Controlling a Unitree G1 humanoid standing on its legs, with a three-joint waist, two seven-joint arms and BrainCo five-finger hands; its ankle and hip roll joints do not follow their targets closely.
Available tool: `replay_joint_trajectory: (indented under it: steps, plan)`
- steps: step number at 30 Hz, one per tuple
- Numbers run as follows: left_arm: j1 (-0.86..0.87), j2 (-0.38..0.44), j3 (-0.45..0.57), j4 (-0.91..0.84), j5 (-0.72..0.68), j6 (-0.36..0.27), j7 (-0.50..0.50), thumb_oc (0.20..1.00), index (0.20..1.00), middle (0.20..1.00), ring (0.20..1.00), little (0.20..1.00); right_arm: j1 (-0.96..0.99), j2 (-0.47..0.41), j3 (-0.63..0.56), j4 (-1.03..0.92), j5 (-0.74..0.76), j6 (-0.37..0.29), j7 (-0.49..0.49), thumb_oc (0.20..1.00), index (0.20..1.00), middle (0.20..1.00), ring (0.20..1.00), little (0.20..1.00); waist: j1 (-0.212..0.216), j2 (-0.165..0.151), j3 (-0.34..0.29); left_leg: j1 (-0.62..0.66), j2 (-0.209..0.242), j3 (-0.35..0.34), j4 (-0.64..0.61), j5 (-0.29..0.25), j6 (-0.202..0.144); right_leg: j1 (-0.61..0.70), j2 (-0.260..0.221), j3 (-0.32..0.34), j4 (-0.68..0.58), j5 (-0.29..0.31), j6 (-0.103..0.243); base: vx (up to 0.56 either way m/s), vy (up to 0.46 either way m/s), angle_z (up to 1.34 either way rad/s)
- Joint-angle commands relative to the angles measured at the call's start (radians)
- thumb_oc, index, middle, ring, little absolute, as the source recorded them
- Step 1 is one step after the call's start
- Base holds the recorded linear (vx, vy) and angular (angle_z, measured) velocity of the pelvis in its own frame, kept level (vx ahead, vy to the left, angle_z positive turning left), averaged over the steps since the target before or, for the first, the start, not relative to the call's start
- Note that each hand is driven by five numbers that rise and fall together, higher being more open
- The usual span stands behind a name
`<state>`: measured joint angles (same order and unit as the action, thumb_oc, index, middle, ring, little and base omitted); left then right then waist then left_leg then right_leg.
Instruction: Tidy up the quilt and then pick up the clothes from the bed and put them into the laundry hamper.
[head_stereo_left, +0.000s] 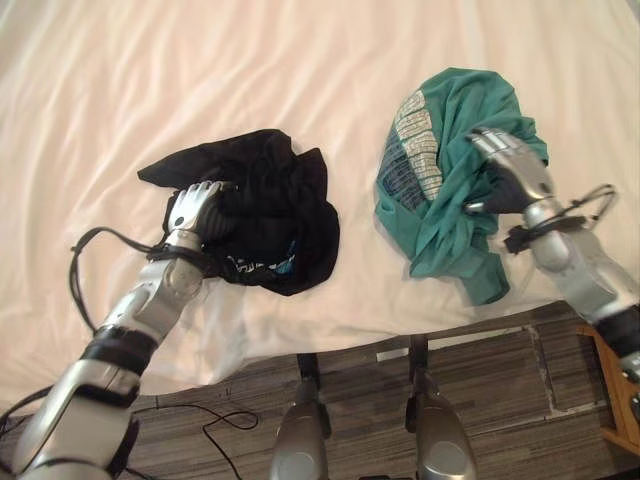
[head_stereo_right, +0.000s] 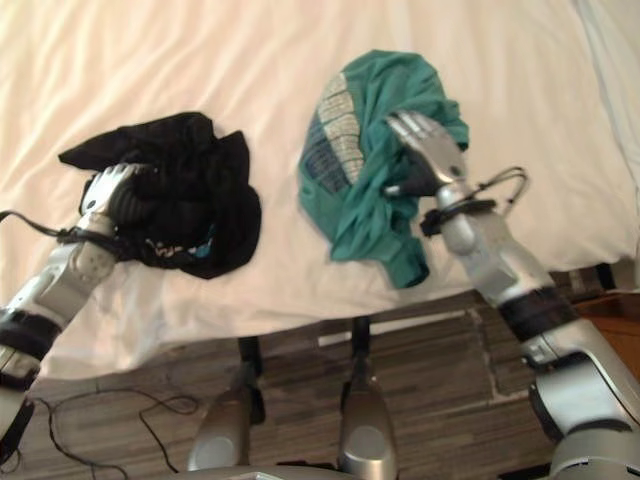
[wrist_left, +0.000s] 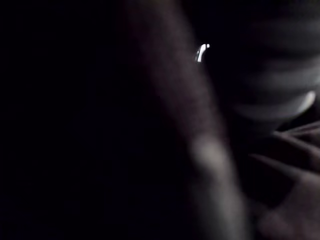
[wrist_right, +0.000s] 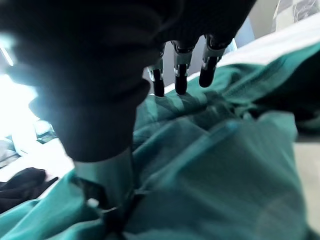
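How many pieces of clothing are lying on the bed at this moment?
2: a black garment under the left hand, a green shirt under the right hand. More could hide in the bunches.

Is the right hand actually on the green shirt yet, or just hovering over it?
Just hovering. In the right wrist view the right hand has its dark fingertips just above the folds of the green shirt, and the left eye view shows the hand moving over the bunched cloth.

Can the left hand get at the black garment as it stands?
Likely yes. The left hand already rests on the black garment, fingers curled into the cloth, with nothing between them. The right hand is over the green shirt, well apart.
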<state>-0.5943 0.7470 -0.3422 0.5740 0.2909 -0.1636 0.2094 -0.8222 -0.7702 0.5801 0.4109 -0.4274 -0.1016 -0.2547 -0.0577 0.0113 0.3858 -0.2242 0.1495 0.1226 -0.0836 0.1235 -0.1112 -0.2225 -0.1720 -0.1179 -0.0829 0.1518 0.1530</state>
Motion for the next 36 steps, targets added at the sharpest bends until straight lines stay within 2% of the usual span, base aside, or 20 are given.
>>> replay_joint_trajectory:
  steps: [1, 2, 5, 6, 7, 8, 13, 15, 16, 20, 24, 25, 26, 27, 28, 29, 31, 34, 35, 36]
  plan:
    - [0.005, -0.09, 0.001, 0.124, -0.151, 0.002, 0.057, 0.2, 0.2, 0.2, 0.2, 0.2, -0.095, 0.055, 0.086, 0.172, 0.011, 0.034, 0.01, 1.0, 1.0, 1.0, 1.0, 1.0, 0.031, -0.045, -0.026, -0.001, 0.065, -0.019, 0.007, -0.019, -0.056, -0.076, -0.074, 0.034, 0.16, -0.149, 0.036, -0.04, -0.02, 0.06]
    - [0.004, -0.091, 0.003, 0.127, -0.152, 0.0, 0.058, 0.2, 0.2, 0.2, 0.2, 0.2, -0.104, 0.058, 0.093, 0.181, 0.013, 0.031, 0.007, 1.0, 1.0, 1.0, 1.0, 1.0, 0.028, -0.045, -0.024, 0.0, 0.065, -0.019, 0.007, -0.019, -0.056, -0.076, -0.075, 0.034, 0.163, -0.152, 0.036, -0.02, -0.043, 0.14]
    - [-0.071, -0.204, -0.039, 0.198, -0.249, -0.013, 0.076, 0.2, 0.2, 0.2, 0.2, 0.2, -0.117, 0.237, 0.164, 0.556, 0.08, 0.092, 0.087, 1.0, 1.0, 1.0, 1.0, 1.0, 0.062, -0.055, -0.004, -0.007, 0.046, -0.06, 0.061, -0.043, -0.045, -0.06, -0.092, 0.009, 0.209, -0.18, 0.03, -0.03, -0.039, 0.23]
    - [-0.06, -0.216, -0.047, 0.176, -0.253, -0.013, 0.07, 0.2, 0.2, 0.2, 0.2, 0.2, -0.102, 0.272, 0.158, 0.6, 0.092, 0.105, 0.106, 0.2, 0.2, 0.2, 0.2, 0.2, 0.07, -0.057, -0.003, -0.011, 0.041, -0.072, 0.084, -0.054, -0.041, -0.052, -0.097, 0.002, 0.218, -0.186, 0.028, -0.03, -0.033, 0.27]
    - [-0.058, -0.214, -0.047, 0.174, -0.253, -0.012, 0.07, 0.2, 0.2, 0.2, 0.2, 0.2, -0.101, 0.274, 0.158, 0.603, 0.092, 0.104, 0.105, 0.2, 0.2, 0.2, 0.2, 0.2, 0.069, -0.058, -0.003, -0.013, 0.041, -0.073, 0.087, -0.056, -0.041, -0.051, -0.098, 0.001, 0.219, -0.187, 0.028, 0.0, -0.038, 0.34]
    - [0.272, -0.054, 0.138, -0.161, -0.339, -0.053, -0.027, 0.2, 0.2, 0.2, 0.2, 0.2, 0.077, 0.257, 0.037, 0.547, 0.162, 0.105, 0.159, 0.2, 0.2, 0.2, 0.2, 0.2, 0.118, -0.039, -0.007, -0.013, 0.026, -0.106, 0.115, -0.08, -0.03, 0.004, -0.113, -0.039, 0.214, -0.2, 0.028, 0.03, -0.001, 0.31]
    - [0.409, -0.131, 0.292, -0.209, -0.502, -0.073, -0.049, 0.2, 0.2, 0.2, 0.2, 0.2, 0.419, 0.373, -0.138, 0.452, 0.249, 0.076, 0.188, 0.2, 0.2, 0.2, 0.2, 0.2, 0.124, -0.058, -0.066, 0.031, -0.011, -0.13, 0.11, -0.113, -0.005, 0.077, -0.116, -0.056, 0.198, -0.189, 0.043, 0.09, 0.036, 0.39]
    - [0.451, -0.235, 0.284, -0.251, -0.515, -0.082, -0.007, 0.2, 0.2, 0.2, 0.2, 0.2, 0.616, 0.433, -0.214, 0.309, 0.375, 0.025, 0.201, 0.2, 0.2, 0.2, 0.2, 0.2, 0.084, -0.072, -0.088, 0.043, -0.043, -0.232, 0.096, -0.102, 0.021, 0.113, 0.014, 0.112, 0.242, -0.281, 0.02, 0.16, -0.035, 0.61]
    - [0.467, -0.257, 0.282, -0.254, -0.532, -0.09, -0.012, 0.2, 0.2, 0.2, 0.2, 0.2, 0.659, 0.437, -0.23, 0.278, 0.419, 0.007, 0.198, 0.2, 0.2, 0.2, 0.2, 0.2, 0.065, -0.069, -0.103, 0.041, -0.071, -0.269, 0.091, -0.092, 0.039, 0.12, 0.1, 0.257, 0.246, -0.325, -0.004, 0.02, 0.074, 1.29]
    - [0.47, -0.307, 0.26, -0.265, -0.546, -0.092, 0.005, 0.2, 0.2, 0.2, 0.2, 0.2, 0.661, 0.506, -0.228, 0.217, 0.601, -0.038, 0.208, 0.2, 0.2, 0.2, 0.2, 0.2, 0.081, -0.07, -0.13, 0.063, -0.095, -0.31, 0.034, -0.054, 0.03, 0.173, 0.15, 0.321, 0.169, -0.316, -0.07, 0.03, -0.047, 0.99]
    - [0.516, -0.354, 0.267, -0.276, -0.573, -0.087, 0.019, 0.2, 0.2, 0.2, 0.2, 0.2, 0.66, 0.538, -0.24, 0.116, 0.778, -0.085, 0.219, 0.2, 0.2, 0.2, 0.2, 0.2, 0.091, -0.06, -0.14, 0.049, -0.066, -0.309, 0.018, -0.01, -0.008, 0.237, 0.144, 0.251, 0.064, -0.308, -0.079, -0.05, -0.091, 0.4]
    - [0.536, -0.368, 0.27, -0.299, -0.582, -0.085, 0.012, 0.2, 0.2, 0.2, 0.2, 0.2, 0.678, 0.528, -0.258, 0.08, 0.816, -0.093, 0.233, 0.2, 0.2, 0.2, 0.2, 0.2, 0.085, -0.058, -0.131, 0.014, -0.061, -0.267, 0.027, 0.006, -0.016, 0.247, 0.128, 0.216, 0.046, -0.31, -0.08, -0.22, -0.013, 0.3]
    - [0.551, -0.378, 0.271, -0.317, -0.596, -0.089, 0.0, 0.2, 0.2, 0.2, 0.2, 0.2, 0.685, 0.521, -0.265, 0.053, 0.829, -0.105, 0.225, 0.2, 0.2, 0.2, 0.2, 0.2, 0.078, -0.055, -0.126, -0.01, -0.048, -0.162, 0.045, -0.003, -0.006, 0.242, 0.107, 0.167, 0.037, -0.305, -0.072, -0.32, 0.037, 1.06]
    - [0.571, -0.389, 0.286, -0.333, -0.625, -0.105, 0.001, 0.2, 0.2, 0.2, 0.2, 0.2, 0.688, 0.512, -0.28, -0.002, 0.876, -0.116, 0.217, 0.2, 0.2, 0.2, 0.2, 0.2, 0.064, -0.052, -0.13, -0.012, 0.008, 0.034, 0.084, -0.033, 0.001, 0.255, 0.064, 0.064, 0.007, -0.279, -0.049, -0.25, 0.049, 1.55]
    - [0.572, -0.389, 0.286, -0.333, -0.625, -0.105, 0.001, 0.2, 0.2, 0.2, 0.2, 0.2, 0.688, 0.512, -0.28, -0.003, 0.876, -0.116, 0.217, 0.2, 0.2, 0.2, 0.2, 0.2, 0.064, -0.051, -0.131, -0.013, 0.008, 0.034, 0.085, -0.033, 0.001, 0.254, 0.064, 0.064, 0.007, -0.278, -0.049, -0.23, 0.065, 2.03]
    - [0.594, -0.388, 0.305, -0.345, -0.642, -0.116, -0.001, 0.2, 0.2, 0.2, 0.2, 0.2, 0.702, 0.506, -0.299, -0.034, 0.9, -0.117, 0.224, 0.2, 0.2, 0.2, 0.2, 0.2, 0.055, -0.051, -0.138, 0.01, 0.035, 0.102, 0.1, -0.053, -0.005, 0.26, 0.038, 0.015, 0.002, -0.265, -0.034, -0.13, 0.084, 1.52]
    - [0.659, -0.394, 0.333, -0.366, -0.666, -0.124, -0.013, 0.2, 0.2, 0.2, 0.2, 0.2, 0.762, 0.475, -0.351, -0.1, 0.828, -0.102, 0.203, 0.2, 0.2, 0.2, 0.2, 0.2, 0.045, -0.053, -0.169, 0.06, 0.073, 0.096, 0.177, -0.084, -0.022, 0.267, -0.018, -0.087, 0.006, -0.22, -0.022, -0.17, 0.151, 1.06]
    - [0.663, -0.402, 0.335, -0.363, -0.671, -0.123, -0.008, 0.2, 0.2, 0.2, 0.2, 0.2, 0.775, 0.462, -0.372, -0.099, 0.788, -0.1, 0.188, 0.2, 0.2, 0.2, 0.2, 0.2, 0.041, -0.052, -0.182, 0.076, 0.104, 0.096, 0.183, -0.087, -0.028, 0.27, -0.039, -0.148, 0.009, -0.205, -0.017, -0.12, 0.142, 0.86]
    - [0.677, -0.415, 0.331, -0.351, -0.694, -0.11, -0.018, 0.2, 0.2, 0.2, 0.2, 0.2, 0.807, 0.454, -0.414, -0.088, 0.735, -0.084, 0.161, 0.2, 0.2, 0.2, 0.2, 0.2, 0.042, -0.047, -0.197, 0.126, 0.166, 0.128, 0.166, -0.076, -0.039, 0.288, -0.069, -0.232, 0.019, -0.202, -0.006, -0.05, 0.54, 1.68]
    - [0.637, -0.161, 0.083, -0.355, -0.653, 0.001, -0.535, 0.2, 0.2, 0.2, 0.2, 0.2, 0.836, 0.399, -0.458, -0.077, 0.709, -0.07, 0.237, 0.2, 0.2, 0.2, 0.2, 0.2, -0.013, 0.01, -0.223, 0.172, 0.219, 0.201, 0.116, -0.065, -0.074, 0.312, -0.103, -0.298, 0.023, -0.204, 0.028, -0.08, 0.677, 2.39]
